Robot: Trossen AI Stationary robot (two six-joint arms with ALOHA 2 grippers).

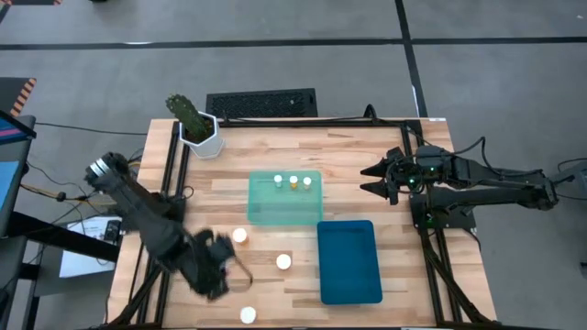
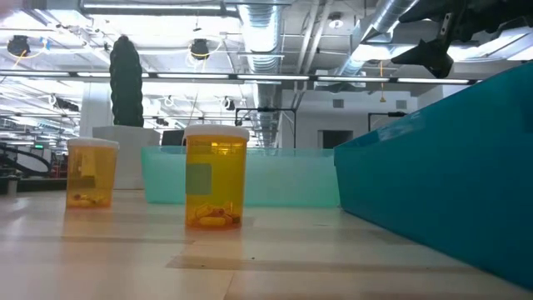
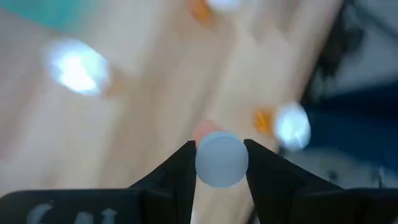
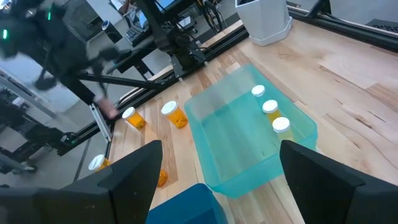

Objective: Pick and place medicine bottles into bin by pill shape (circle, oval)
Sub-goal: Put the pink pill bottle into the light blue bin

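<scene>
Pale wood planks form the table (image 1: 367, 151), and the light green tray (image 1: 285, 198) near its middle serves as the landmark. From above, three medicine bottles (image 1: 293, 181) stand in a row inside the tray along its far edge; the dark blue bin (image 1: 348, 261) lies just beside the tray's near right corner. Four more white-capped bottles sit on the bare wood on the tray's near side, one (image 1: 239, 236) just off its near left corner, one (image 1: 283, 262) farther toward the front, one (image 1: 248, 314) at the table's front edge, one hidden from above by the left arm. The left gripper (image 1: 217, 266) hangs near those bottles, and the right gripper (image 1: 374, 178) waits to the tray's right, fingers spread. A white pot with a cactus (image 1: 200, 131) stands beyond the tray's far left corner. At table height, two amber bottles (image 2: 216, 176) stand in front of the tray, pills visible at their bottoms. The left wrist camera shows the left gripper clamped on a white-capped bottle (image 3: 221, 158) above the wood. The right wrist camera shows wide-apart fingers (image 4: 134, 180) with the tray and its three bottles beyond.
</scene>
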